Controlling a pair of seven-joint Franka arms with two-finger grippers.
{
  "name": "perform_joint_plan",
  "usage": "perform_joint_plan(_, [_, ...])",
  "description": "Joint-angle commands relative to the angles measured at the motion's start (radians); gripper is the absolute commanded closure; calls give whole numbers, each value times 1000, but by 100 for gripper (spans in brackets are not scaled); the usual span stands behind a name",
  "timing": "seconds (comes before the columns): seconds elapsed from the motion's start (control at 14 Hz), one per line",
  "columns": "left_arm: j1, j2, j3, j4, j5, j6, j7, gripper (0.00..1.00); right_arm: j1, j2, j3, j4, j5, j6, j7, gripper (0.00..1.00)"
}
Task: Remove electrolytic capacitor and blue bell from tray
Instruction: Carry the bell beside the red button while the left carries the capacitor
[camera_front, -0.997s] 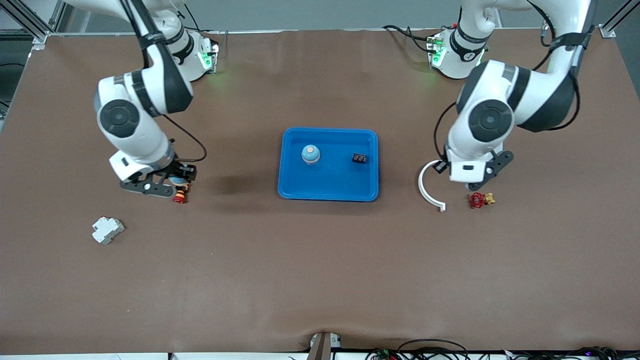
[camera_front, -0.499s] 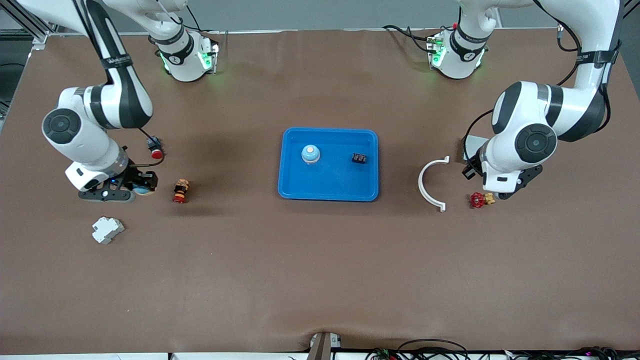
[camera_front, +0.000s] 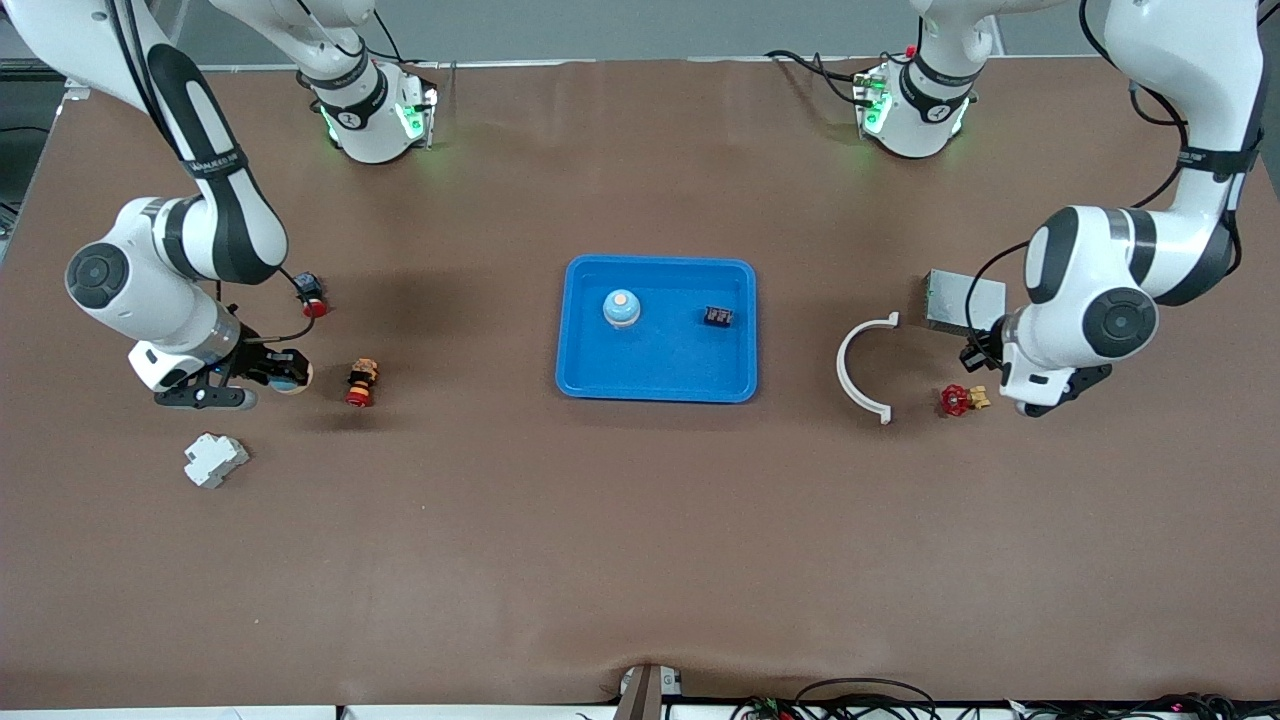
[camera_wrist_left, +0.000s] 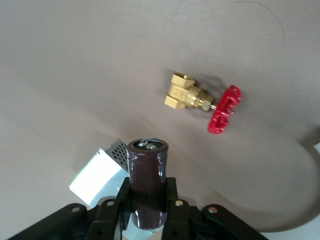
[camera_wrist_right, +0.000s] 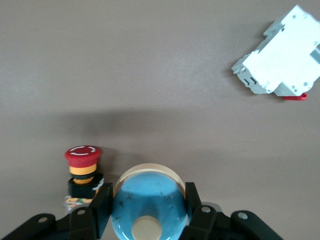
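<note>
A big brown tabletop (camera_front: 640, 520) fills the room. Its cover is a bit wrinkled. Grey metal bars (camera_front: 60, 45) stand at one corner.

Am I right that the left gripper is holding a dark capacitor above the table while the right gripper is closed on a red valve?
Not quite. The left gripper does hold the dark capacitor, but the right gripper is closed on a blue bell, as the right wrist view shows. The red valve lies on the table near the left arm's end, ungripped.

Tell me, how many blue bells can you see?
2. One bell stands in the blue tray. The other bell is held by the right gripper, over the table's right-arm end.
</note>
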Motion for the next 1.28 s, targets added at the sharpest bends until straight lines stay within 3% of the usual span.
perform_joint_plan(0.0, [8, -24, -9, -12, 24, 9, 75, 100, -29, 32, 15, -22, 25, 62, -47, 100])
perform_joint_plan(0.28, [63, -18, -9, -11, 121, 51, 153, 100, -42, 89, 14, -36, 25, 128, -61, 100])
perform_joint_plan(0.57, [107, -1, -10, -12, 130, 65, 252, 100, -44, 124, 14, -36, 25, 167, -63, 100])
perform_joint_plan(0.85, [140, 60, -9, -22, 170, 171, 288, 100, -47, 145, 12, -36, 25, 191, -61, 100])
perform_joint_plan(0.93, [146, 75, -9, -20, 188, 194, 288, 100, -53, 147, 12, -36, 25, 191, -61, 80])
perform_joint_plan(1.0, [153, 87, -9, -17, 190, 216, 288, 100, -55, 148, 12, -36, 25, 191, -61, 9])
perform_joint_plan(1.07, [155, 103, -9, -14, 192, 237, 288, 100, -55, 147, 14, -34, 25, 191, -61, 0])
perform_joint_plan(1.21, [156, 143, -4, 0, 193, 277, 285, 100, -53, 147, 14, -33, 24, 191, -61, 0])
